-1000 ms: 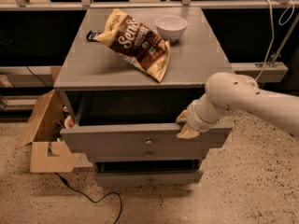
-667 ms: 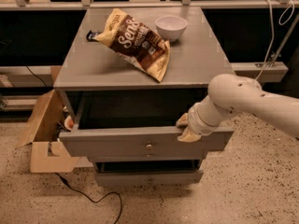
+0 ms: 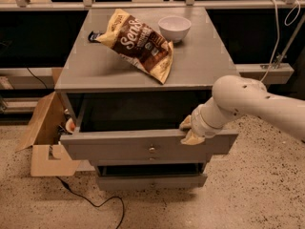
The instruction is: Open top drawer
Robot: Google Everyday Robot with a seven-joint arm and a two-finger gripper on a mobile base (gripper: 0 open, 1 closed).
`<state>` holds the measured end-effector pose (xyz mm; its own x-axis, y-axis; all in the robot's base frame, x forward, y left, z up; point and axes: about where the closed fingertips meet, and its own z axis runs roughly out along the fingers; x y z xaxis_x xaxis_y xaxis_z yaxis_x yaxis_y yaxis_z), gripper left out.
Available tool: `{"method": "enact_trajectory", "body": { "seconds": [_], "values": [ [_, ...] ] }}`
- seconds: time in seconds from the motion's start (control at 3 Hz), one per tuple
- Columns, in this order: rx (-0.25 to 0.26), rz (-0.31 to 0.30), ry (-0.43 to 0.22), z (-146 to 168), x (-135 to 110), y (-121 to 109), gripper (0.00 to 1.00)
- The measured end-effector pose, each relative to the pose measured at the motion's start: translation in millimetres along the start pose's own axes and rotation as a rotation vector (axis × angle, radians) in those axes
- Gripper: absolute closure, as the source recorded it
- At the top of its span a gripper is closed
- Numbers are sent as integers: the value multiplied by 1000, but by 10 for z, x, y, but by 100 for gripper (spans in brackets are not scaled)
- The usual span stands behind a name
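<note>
The top drawer [image 3: 119, 147] of the grey cabinet stands pulled out toward me, its flat front showing a small round brass knob [image 3: 152, 149] at the centre. The drawer's inside is dark. My gripper [image 3: 189, 130] on the white arm reaches in from the right and hooks over the top edge of the drawer front, right of the knob. Below, a narrower grey drawer [image 3: 151, 181] is slightly out too.
On the cabinet top [image 3: 95, 66] lie a brown and cream chip bag [image 3: 138, 44] and a white bowl [image 3: 174, 28]. An open cardboard box [image 3: 43, 132] stands on the floor at the left, with a black cable [image 3: 90, 202] in front. A dark counter runs behind.
The top drawer has come out a little further toward me, with my gripper still on its top edge.
</note>
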<state>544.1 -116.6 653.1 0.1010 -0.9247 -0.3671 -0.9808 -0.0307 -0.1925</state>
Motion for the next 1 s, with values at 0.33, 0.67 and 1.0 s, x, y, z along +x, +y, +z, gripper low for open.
{"method": "enact_trajectory", "body": {
  "seconds": [0.33,0.67,1.0],
  "values": [
    [0,0,0,0,0,0,39],
    [0,0,0,0,0,0,15],
    [-1,0,0,2,-1,1,0]
  ]
}}
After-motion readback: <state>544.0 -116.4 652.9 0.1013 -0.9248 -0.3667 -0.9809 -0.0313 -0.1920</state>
